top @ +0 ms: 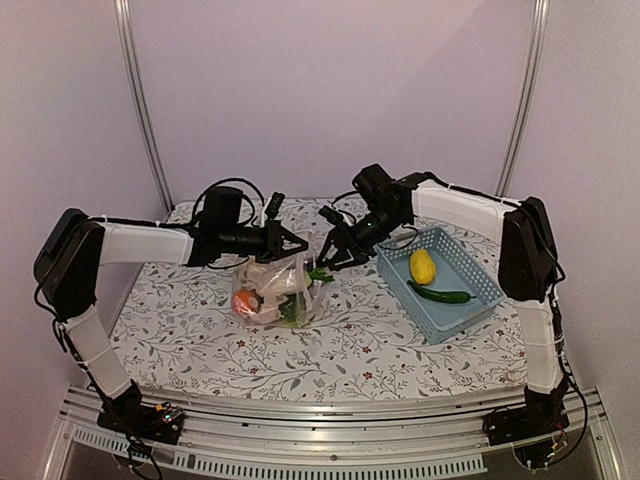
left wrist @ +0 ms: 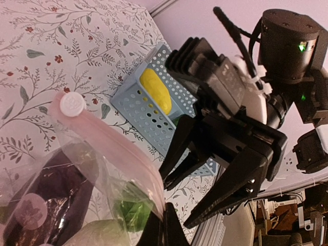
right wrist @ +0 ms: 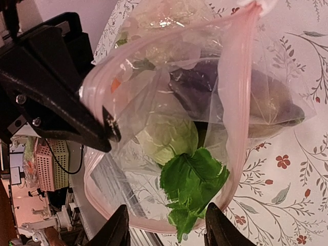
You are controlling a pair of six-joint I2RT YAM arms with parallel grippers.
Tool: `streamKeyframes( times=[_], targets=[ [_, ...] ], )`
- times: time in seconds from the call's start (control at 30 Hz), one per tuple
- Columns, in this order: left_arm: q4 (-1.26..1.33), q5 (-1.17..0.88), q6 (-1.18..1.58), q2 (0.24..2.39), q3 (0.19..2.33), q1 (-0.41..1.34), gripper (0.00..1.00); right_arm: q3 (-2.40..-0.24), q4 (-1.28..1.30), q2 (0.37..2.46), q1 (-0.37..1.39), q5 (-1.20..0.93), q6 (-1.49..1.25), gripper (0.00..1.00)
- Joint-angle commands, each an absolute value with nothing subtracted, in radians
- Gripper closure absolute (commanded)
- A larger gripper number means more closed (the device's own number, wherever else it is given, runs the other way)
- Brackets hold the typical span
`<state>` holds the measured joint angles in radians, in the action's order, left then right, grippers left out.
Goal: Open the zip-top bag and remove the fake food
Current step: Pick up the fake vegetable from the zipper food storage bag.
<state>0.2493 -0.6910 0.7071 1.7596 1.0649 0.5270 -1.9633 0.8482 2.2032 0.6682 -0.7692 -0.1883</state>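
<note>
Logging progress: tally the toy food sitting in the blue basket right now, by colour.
yellow piece: 1
green cucumber: 1
Total: 2 in the basket
More pieces show inside the bag, too overlapped to count.

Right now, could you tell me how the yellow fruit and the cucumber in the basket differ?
The yellow fruit is plump and oval; the cucumber is long and thin. The fruit is bright yellow, the cucumber dark green. The fruit lies farther from the arms' bases, roughly along the basket, while the cucumber lies nearer and crosswise. Both rest inside the basket, outside the bag.
</note>
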Motion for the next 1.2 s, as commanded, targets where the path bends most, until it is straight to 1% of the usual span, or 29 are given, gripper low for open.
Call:
streamKeyframes(
  times=[0.0,0.13,0.23,0.43,0.5,0.57,0.77,0.83,0.97,1.17],
  targets=[
    [0.265,-0.686,0.703,1.74,1.068,0.519,1.0,-1.988,0.824,2.229,0.684,-0.74,-0.277,0.47],
    [0.279,-0.689,0.708,1.743,1.065,0.517,1.0,-1.972,0.807,2.236,0.696,-0.748,-0.33,0.41],
    [0.291,-0.689,0.713,1.743,1.06,0.518,1.0,-1.949,0.766,2.24,0.698,-0.752,-0.399,0.39],
    [0.301,-0.693,0.72,1.744,1.058,0.517,1.0,-1.951,0.762,2.251,0.699,-0.696,-0.422,0.39],
    [0.305,-0.695,0.723,1.745,1.058,0.518,1.0,-1.959,0.761,2.258,0.699,-0.684,-0.422,0.41],
    [0.307,-0.697,0.724,1.747,1.057,0.518,1.0,-1.969,0.762,2.272,0.698,-0.681,-0.423,0.47],
    [0.306,-0.695,0.727,1.756,1.055,0.518,1.0,-1.991,0.764,2.282,0.7,-0.649,-0.394,0.83],
    [0.308,-0.694,0.729,1.758,1.055,0.52,1.0,-1.993,0.77,2.266,0.7,-0.633,-0.357,0.91],
    [0.304,-0.688,0.73,1.764,1.054,0.52,1.0,-1.992,0.79,2.216,0.7,-0.604,-0.292,0.98],
    [0.294,-0.686,0.728,1.774,1.058,0.522,1.0,-1.978,0.83,2.104,0.7,-0.582,-0.191,1.0]
  ],
)
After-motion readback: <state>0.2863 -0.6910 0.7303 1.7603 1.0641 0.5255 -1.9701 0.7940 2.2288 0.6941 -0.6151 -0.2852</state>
